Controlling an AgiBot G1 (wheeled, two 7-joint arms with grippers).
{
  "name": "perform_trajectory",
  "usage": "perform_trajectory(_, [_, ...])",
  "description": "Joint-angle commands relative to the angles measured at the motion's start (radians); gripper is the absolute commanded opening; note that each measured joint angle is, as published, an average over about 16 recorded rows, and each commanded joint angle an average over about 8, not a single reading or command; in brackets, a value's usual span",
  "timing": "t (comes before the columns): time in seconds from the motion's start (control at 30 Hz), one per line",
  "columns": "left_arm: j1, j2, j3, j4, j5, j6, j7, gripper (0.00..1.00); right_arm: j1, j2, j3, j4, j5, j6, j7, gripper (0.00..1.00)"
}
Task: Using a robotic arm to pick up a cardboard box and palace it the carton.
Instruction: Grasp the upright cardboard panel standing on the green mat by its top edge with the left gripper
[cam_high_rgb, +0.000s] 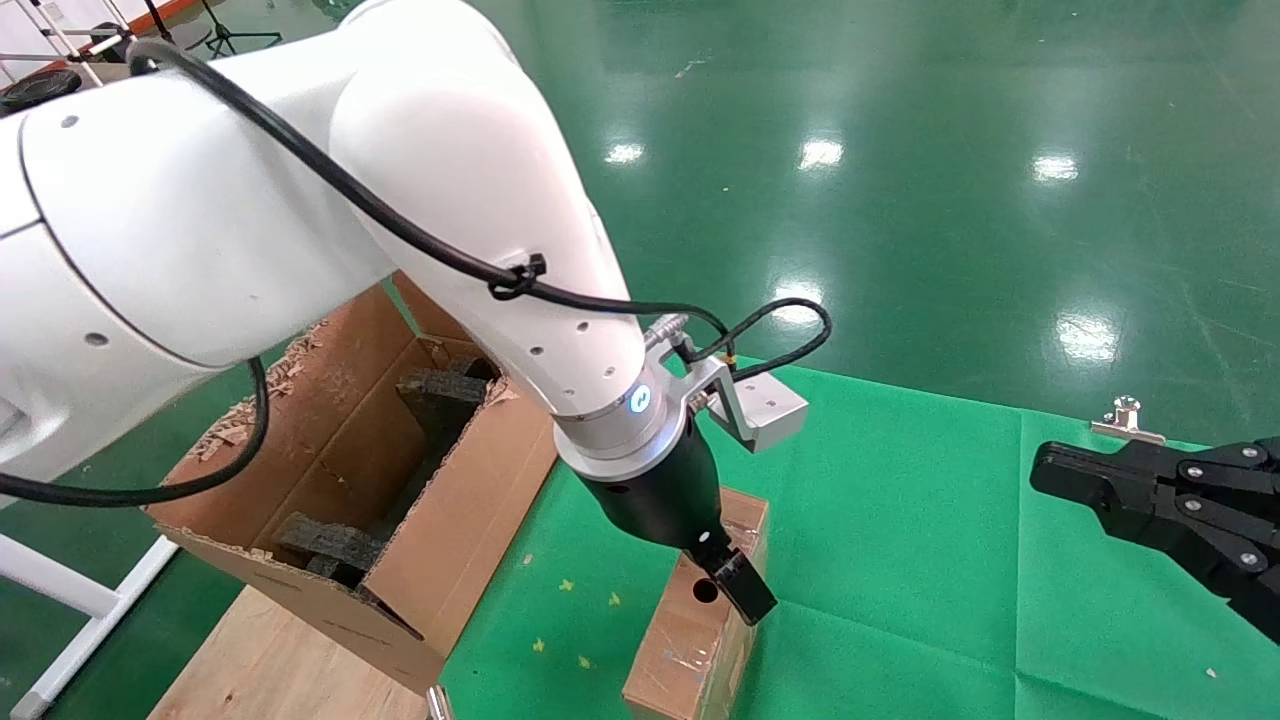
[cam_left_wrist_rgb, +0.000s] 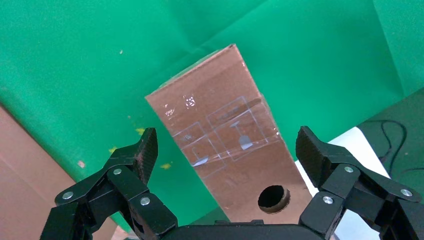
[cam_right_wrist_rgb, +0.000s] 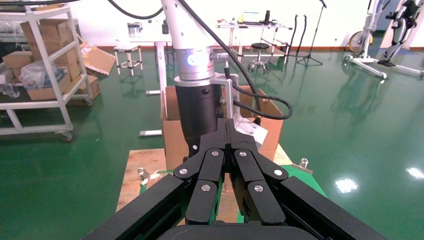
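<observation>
Brown and glossy with clear tape, the cardboard box (cam_high_rgb: 700, 620) lies on the green cloth (cam_high_rgb: 900, 520) covering the table, directly beneath the left gripper (cam_left_wrist_rgb: 225, 155) of the robotic arm (cam_high_rgb: 400, 200). The head view shows only one black finger (cam_high_rgb: 745, 585) against the box's narrow side, beside its round hole (cam_high_rgb: 705, 591). The left wrist view supplies the rest: both ribbed fingers (cam_left_wrist_rgb: 142, 152) spread wide apart, flanking the box without touching it, and faint printed handling symbols under the tape on its broad face. To the robot's left, just beside the box, stands the carton (cam_high_rgb: 400, 500), its corrugated rims ragged and torn, black foam blocks (cam_high_rgb: 440, 395) wedged inside; it rests on a pale wooden board (cam_high_rgb: 270, 650). The right gripper (cam_high_rgb: 1045, 470) hangs idle over the cloth, well apart from the box. The right wrist view shows its fingers (cam_right_wrist_rgb: 227, 137) pressed together.
</observation>
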Motion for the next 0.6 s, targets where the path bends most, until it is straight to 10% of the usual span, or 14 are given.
perform_trajectory(0.03, [-0.002, 0.003, 0.005, -0.001, 0.007, -0.001, 0.007, 0.76, 0.0, 0.0, 0.0, 0.0, 0.0, 0.0, 0.0, 1.0])
perform_trajectory(0.23, [-0.003, 0.004, 0.006, -0.001, 0.008, -0.001, 0.008, 0.04, 0.0, 0.0, 0.0, 0.0, 0.0, 0.0, 0.0, 1.0])
perform_trajectory(0.6, [-0.002, 0.0, 0.001, -0.001, 0.004, -0.001, 0.002, 0.0, 0.0, 0.0, 0.0, 0.0, 0.0, 0.0, 0.0, 1.0])
